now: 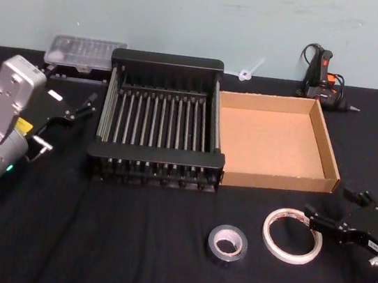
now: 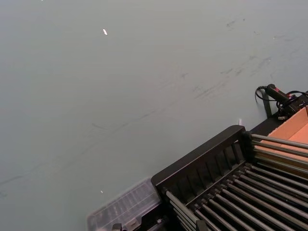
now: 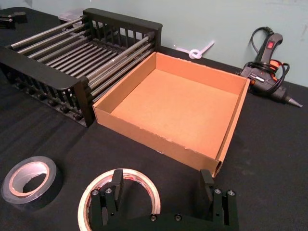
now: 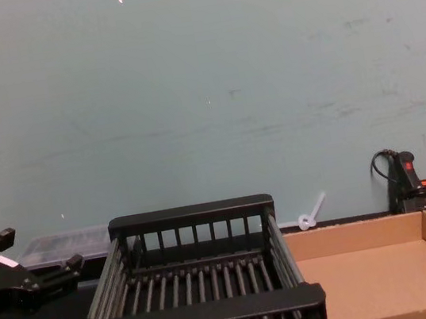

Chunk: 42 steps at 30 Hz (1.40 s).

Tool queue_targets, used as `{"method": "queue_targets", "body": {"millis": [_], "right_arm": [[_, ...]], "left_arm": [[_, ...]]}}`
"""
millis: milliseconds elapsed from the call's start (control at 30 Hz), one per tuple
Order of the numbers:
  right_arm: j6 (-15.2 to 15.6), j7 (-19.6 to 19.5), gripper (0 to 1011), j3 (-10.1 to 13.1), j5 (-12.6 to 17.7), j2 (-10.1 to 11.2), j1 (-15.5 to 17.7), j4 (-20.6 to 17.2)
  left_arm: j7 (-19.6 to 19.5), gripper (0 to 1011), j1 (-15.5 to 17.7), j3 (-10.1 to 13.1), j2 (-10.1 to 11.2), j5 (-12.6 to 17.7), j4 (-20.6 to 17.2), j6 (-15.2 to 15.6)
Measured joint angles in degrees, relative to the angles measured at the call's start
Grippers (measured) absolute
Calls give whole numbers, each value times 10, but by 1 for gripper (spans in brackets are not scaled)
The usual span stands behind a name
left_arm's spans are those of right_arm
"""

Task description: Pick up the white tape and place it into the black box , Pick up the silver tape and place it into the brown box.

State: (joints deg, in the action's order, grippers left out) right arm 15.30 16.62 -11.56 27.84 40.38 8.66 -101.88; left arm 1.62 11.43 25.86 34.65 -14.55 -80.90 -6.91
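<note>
The black box [image 1: 159, 127] stands mid-table, its right wall touching the brown box [image 1: 273, 141]; both hold nothing. The left gripper [image 1: 74, 108] hangs just left of the black box, fingers spread wide. The right gripper [image 1: 334, 211] sits low at the near right, jaws wide, one finger over the white tape [image 1: 292, 235], which lies flat near the brown box. The silver tape [image 1: 227, 242] lies just left of it. A glue gun [image 1: 323, 77] rests far right.
</note>
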Motion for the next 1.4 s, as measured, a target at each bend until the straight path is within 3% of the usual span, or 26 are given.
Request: {"method": "queue_targets", "body": {"millis": [533, 1400], "right_arm": [[34, 15, 1002, -9, -32, -11, -10, 19], [50, 32, 1002, -12, -59, -35, -26, 47]], "left_arm": [[0, 1001, 0, 0, 0, 0, 0, 0], [0, 1001, 0, 0, 0, 0, 0, 0]]}}
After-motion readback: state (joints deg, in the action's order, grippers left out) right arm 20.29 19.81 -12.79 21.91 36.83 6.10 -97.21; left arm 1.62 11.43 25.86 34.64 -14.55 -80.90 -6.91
